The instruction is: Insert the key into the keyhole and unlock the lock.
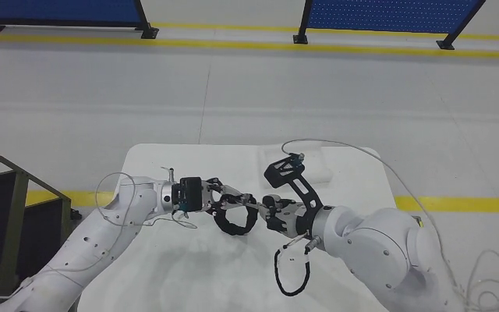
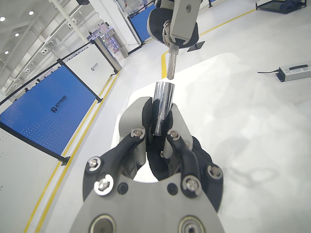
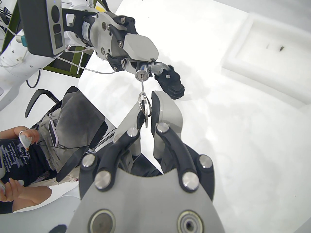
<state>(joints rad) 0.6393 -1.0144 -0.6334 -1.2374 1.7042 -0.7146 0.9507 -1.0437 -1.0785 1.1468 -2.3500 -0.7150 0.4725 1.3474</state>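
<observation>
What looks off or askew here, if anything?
Nothing damaged or spilled. The silver key in the right gripper sits just short of the chrome cylinder lock held in the left gripper; in the left wrist view its tip looks slightly off the lock's centre.

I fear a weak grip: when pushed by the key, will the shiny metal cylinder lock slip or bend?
The shiny metal cylinder lock looks rigid, so bending is unlikely. Its polished round body may slip or twist between the left gripper's black pads, which clamp only its rear.

The lock (image 2: 163,105) is held at 9 o'clock of the key (image 2: 172,64). A tray (image 1: 326,173) is set at 2 o'clock of both.
</observation>
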